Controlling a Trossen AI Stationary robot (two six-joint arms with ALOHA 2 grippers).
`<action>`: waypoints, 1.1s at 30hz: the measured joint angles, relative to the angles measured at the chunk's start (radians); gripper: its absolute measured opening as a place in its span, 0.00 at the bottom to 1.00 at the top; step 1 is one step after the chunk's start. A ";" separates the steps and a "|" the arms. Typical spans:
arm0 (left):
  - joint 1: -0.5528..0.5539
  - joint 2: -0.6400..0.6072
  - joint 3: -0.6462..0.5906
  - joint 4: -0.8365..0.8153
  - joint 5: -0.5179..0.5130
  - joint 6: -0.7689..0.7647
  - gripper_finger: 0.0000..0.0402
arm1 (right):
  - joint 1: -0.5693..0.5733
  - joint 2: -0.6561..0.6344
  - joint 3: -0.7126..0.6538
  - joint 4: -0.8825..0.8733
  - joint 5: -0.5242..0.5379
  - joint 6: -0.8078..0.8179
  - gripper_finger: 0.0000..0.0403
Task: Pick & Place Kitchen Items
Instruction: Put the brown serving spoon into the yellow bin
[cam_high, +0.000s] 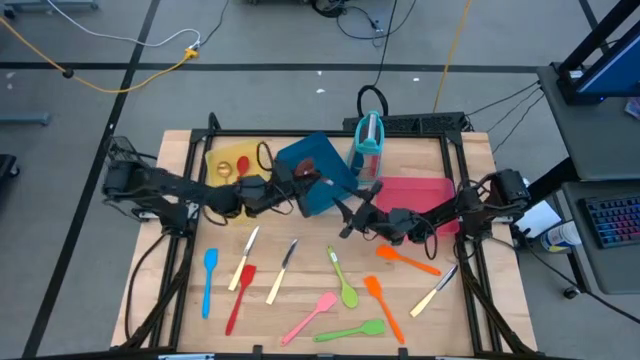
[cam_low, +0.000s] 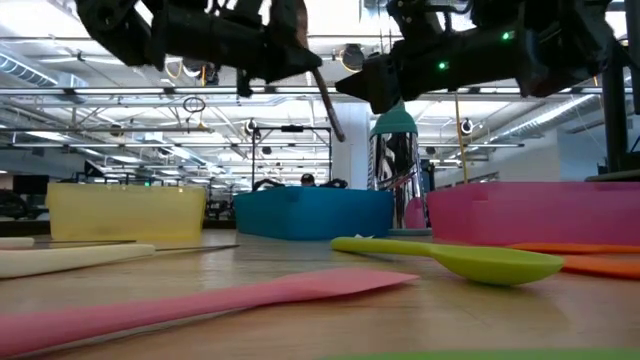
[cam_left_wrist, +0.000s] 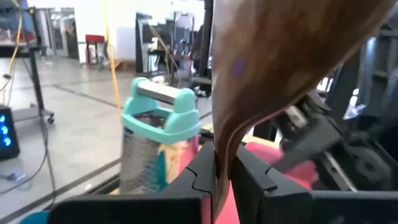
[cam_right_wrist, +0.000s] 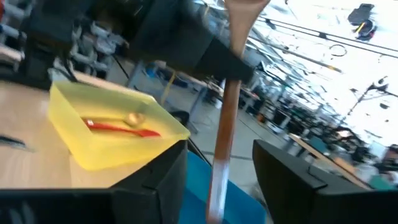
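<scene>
Overhead, left claw (cam_left_wrist: 216, 177) pinches a glossy wooden spoon (cam_left_wrist: 273, 56); right claw (cam_right_wrist: 214, 186) is partly open

Two matte black, jointed robot arms reach in from the left and right edges of the overhead frame, loose black cables looping along their segments. From table height, small green indicator lights glow on the arm at upper right. Each wrist camera shows blocky, angular dark fingers.
</scene>
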 joint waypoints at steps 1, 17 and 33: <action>0.004 -0.038 0.000 -0.064 0.000 -0.012 0.06 | 0.012 -0.005 0.000 -0.007 0.029 -0.014 0.45; 0.239 -0.605 0.000 -1.043 0.208 -0.318 0.06 | 0.090 -0.166 0.000 -0.380 0.062 0.150 0.42; 0.565 -0.594 -0.017 -1.427 0.417 -0.423 0.06 | 0.089 -0.176 -0.001 -0.432 0.035 0.191 0.44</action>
